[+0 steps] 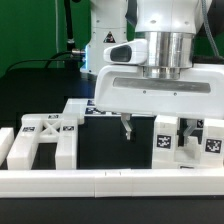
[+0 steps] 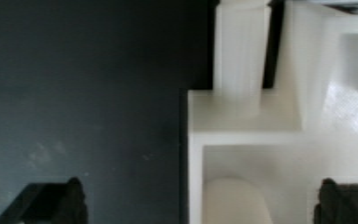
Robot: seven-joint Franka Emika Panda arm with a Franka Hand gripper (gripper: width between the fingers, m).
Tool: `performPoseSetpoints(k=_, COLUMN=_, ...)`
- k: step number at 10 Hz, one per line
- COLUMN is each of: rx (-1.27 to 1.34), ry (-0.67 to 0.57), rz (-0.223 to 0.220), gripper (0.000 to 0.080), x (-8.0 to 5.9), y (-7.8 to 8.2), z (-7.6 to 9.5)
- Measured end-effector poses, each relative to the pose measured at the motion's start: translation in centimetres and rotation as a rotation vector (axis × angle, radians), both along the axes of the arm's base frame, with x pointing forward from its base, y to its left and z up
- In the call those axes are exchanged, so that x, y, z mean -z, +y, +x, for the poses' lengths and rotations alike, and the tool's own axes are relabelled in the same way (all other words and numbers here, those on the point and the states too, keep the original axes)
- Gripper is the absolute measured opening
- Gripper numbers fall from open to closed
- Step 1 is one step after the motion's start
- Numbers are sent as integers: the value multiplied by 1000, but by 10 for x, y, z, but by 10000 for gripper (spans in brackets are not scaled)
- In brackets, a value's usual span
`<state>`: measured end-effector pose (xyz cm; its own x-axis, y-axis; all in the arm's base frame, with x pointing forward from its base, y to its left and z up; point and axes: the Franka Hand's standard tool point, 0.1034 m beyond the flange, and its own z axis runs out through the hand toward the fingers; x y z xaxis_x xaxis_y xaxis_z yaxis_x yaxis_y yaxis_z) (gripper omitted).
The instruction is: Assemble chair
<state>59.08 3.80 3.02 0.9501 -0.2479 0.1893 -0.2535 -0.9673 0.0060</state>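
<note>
My gripper (image 1: pixel 127 130) hangs open over the dark table, between the loose chair parts, and holds nothing. An X-braced white frame (image 1: pixel 45 135) with tags lies at the exterior view's left. At that view's right stand blocky white parts (image 1: pixel 168 136) with black-and-white tags. In the wrist view my gripper (image 2: pixel 201 204) shows two dark fingertips (image 2: pixel 51 203) set wide apart. A white stepped part (image 2: pixel 274 110) with a round leg lies below them. Its edge runs between the tips, and none of them touches it.
The long low white border rail (image 1: pixel 110 181) runs along the table's front. A further white piece (image 1: pixel 74 108) lies behind the left frame. The arm's white hand (image 1: pixel 160 95) hides the table's back middle. Black table surface (image 2: pixel 87 100) fills half of the wrist view.
</note>
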Motion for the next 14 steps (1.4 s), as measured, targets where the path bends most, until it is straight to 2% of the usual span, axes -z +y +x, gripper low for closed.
performPoseSetpoints(k=5, rx=-3, ry=10, rz=-12, gripper=649, x=22, y=1, z=-8)
performPoseSetpoints(k=8, rx=-6, ry=9, rz=-13, gripper=649, x=25, y=2, z=-9)
performPoseSetpoints(k=10, rx=-6, ry=9, rz=-13, gripper=369, x=25, y=2, z=-9)
performPoseSetpoints(k=11, rx=-6, ry=6, rz=-13, gripper=369, x=24, y=2, z=-8)
performPoseSetpoints(k=12, rx=-6, ry=6, rz=-13, gripper=318, x=24, y=2, z=-8)
performPoseSetpoints(k=14, rx=-6, ry=6, rz=-13, gripper=318, x=24, y=2, z=-8)
